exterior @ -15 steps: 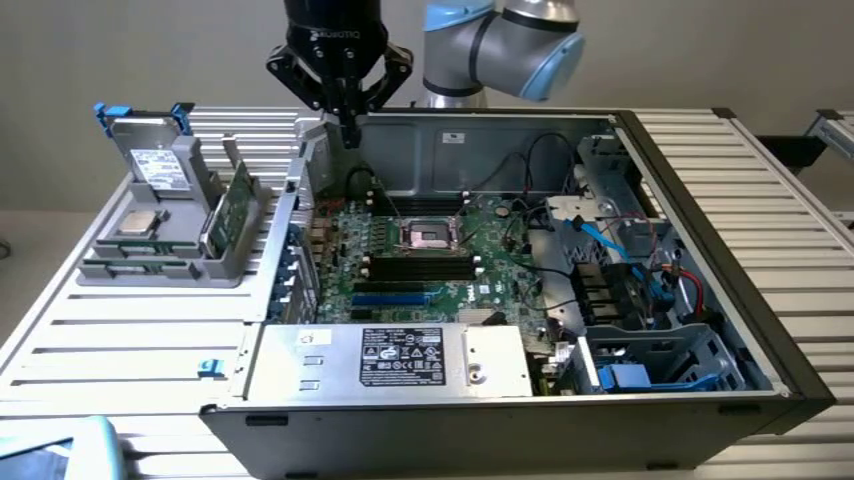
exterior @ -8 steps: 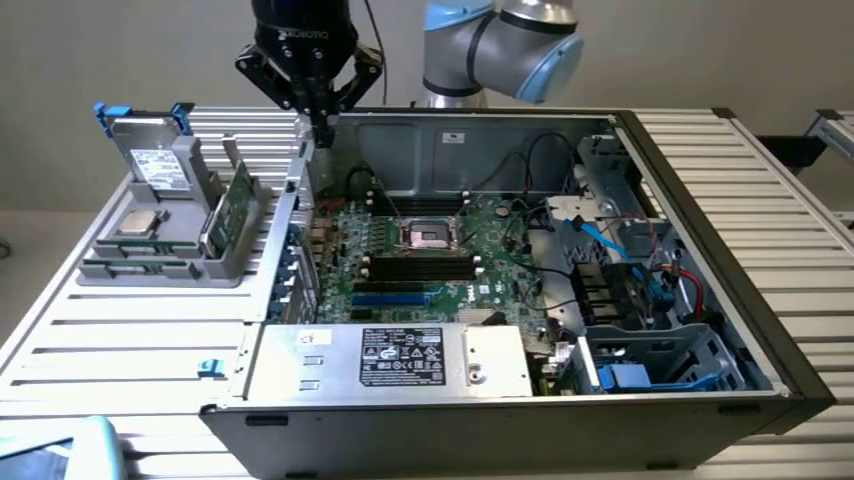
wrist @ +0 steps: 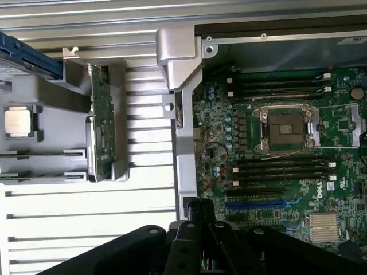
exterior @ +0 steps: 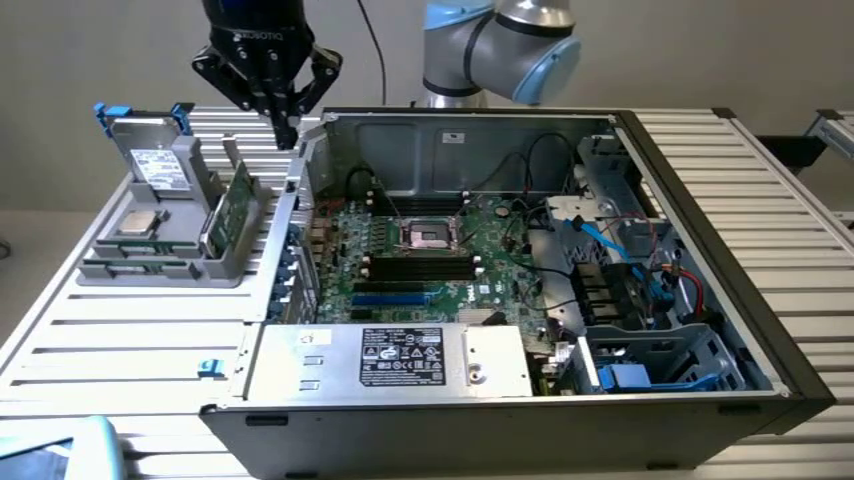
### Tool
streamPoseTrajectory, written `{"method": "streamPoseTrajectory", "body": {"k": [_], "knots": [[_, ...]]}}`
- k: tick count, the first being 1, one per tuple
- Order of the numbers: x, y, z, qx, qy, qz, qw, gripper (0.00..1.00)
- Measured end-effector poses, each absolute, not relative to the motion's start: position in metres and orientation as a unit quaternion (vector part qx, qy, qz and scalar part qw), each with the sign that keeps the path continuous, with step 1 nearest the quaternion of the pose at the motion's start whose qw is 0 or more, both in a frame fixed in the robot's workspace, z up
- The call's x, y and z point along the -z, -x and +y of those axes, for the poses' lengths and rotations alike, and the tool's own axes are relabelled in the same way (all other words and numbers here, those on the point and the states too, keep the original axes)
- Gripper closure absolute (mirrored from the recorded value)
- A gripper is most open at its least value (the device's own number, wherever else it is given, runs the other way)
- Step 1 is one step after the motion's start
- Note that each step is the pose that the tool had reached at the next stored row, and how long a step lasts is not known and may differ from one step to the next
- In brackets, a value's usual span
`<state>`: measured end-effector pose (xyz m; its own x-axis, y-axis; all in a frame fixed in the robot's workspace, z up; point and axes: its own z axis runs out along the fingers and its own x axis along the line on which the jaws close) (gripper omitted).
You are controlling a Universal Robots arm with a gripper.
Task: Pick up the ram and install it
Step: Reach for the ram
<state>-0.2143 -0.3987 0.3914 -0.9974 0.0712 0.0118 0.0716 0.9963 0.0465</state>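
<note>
**Ram in tray; gripper closed, holding nothing**

In the open computer case (exterior: 467, 432), a silver power supply (exterior: 387, 355) sits at the near edge, with the motherboard (exterior: 441, 250) behind it. Just beside the case, on the exterior view's left, is a grey tray (exterior: 160, 277). The ram (exterior: 235, 205) stands on edge in the long slots at the tray's near side. The gripper (exterior: 284, 135) hangs above the case's far corner on that side, fingers pressed together.

Silver-grey arm (exterior: 461, 35) with pale-blue joint caps (exterior: 547, 65); black, angular end effector (exterior: 284, 130) with small white lettering.
</note>
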Motion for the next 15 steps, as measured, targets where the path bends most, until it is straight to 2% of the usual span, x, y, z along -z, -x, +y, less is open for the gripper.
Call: {"method": "streamPoseTrajectory", "body": {"k": [15], "knots": [[-0.387,0.283,-0.399,0.023,0.036,-0.999,0.008,0.89]]}}
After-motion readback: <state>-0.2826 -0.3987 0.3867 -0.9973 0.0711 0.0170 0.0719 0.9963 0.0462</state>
